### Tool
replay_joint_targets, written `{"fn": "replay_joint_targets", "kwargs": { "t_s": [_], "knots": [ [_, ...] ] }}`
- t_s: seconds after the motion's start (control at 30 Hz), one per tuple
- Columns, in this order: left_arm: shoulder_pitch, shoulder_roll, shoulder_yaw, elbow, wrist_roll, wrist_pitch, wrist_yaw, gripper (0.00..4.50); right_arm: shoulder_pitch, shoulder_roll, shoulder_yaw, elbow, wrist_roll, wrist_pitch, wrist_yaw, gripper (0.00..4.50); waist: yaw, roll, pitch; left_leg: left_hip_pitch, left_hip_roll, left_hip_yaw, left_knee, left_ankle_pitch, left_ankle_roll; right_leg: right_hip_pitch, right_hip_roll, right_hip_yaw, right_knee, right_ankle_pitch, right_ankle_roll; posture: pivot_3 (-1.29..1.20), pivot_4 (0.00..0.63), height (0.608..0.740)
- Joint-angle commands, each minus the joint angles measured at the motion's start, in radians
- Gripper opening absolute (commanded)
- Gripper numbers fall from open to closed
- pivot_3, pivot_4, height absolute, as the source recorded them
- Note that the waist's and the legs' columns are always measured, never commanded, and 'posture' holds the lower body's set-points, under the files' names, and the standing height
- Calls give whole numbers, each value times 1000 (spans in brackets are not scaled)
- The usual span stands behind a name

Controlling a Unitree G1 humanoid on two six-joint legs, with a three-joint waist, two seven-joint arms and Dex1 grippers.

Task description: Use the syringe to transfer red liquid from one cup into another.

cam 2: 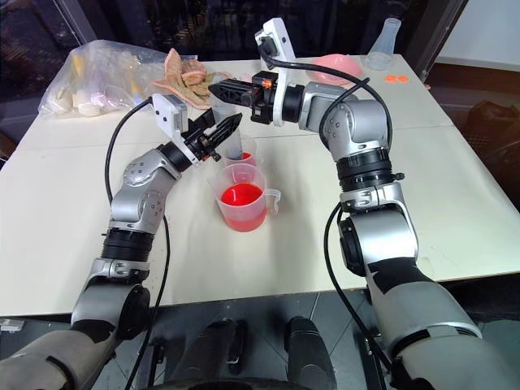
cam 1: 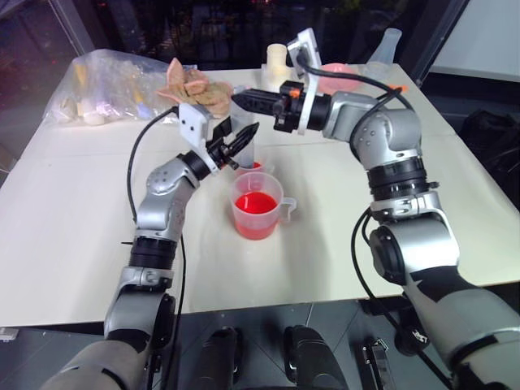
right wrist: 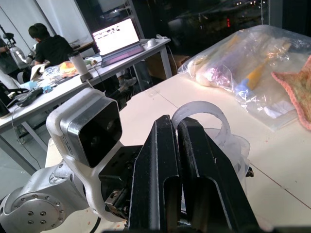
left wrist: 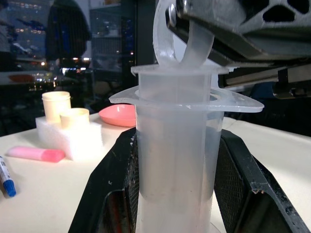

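The syringe (left wrist: pixel 175 160) — a thick, clear plastic barrel with a wide flange — stands upright between the left gripper's (cam 1: pixel 241 140) black fingers. Its ring-shaped plunger top (right wrist: pixel 201 114) is pinched by the right gripper (cam 1: pixel 244 101). Just below and beside sits the handled measuring cup (cam 1: pixel 258 205) — red liquid (cam 1: pixel 256 203) inside.

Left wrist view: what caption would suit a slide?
Left gripper clamps the clear syringe barrel while the right gripper pinches its plunger ring from above.
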Motion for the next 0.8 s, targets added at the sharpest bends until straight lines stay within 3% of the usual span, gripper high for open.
{"fn": "replay_joint_targets", "kwargs": {
  "t_s": [0.03,0.37,0.5,0.6,0.8],
  "knots": [
    [-66,4,33,-123,-45,-39,-7,1546,15,1,21,26,-37,18,-8,35,0,0,0,0,0,0,0,0,0,0,0,0,0,0,0,0,150,740],
    [-57,1,29,-123,-45,-43,-7,1546,-1,10,-40,-4,5,59,-16,35,0,0,0,0,0,0,0,0,0,0,0,0,0,0,0,0,150,740],
    [-53,-3,28,-127,-46,-42,-4,1546,2,-11,-57,-56,32,101,-6,1355,0,0,0,0,0,0,0,0,0,0,0,0,0,0,0,0,150,740],
    [-49,-15,34,-135,-58,-27,10,1546,21,-49,-68,-104,42,143,-9,2856,1,0,0,0,0,0,0,0,0,0,0,0,0,0,0,0,150,740],
    [-30,-20,31,-168,-66,-5,25,1546,110,-178,-113,-287,109,259,6,2856,4,1,0,0,-1,0,1,0,0,1,-1,0,-1,0,0,0,150,740]
  ]
}}
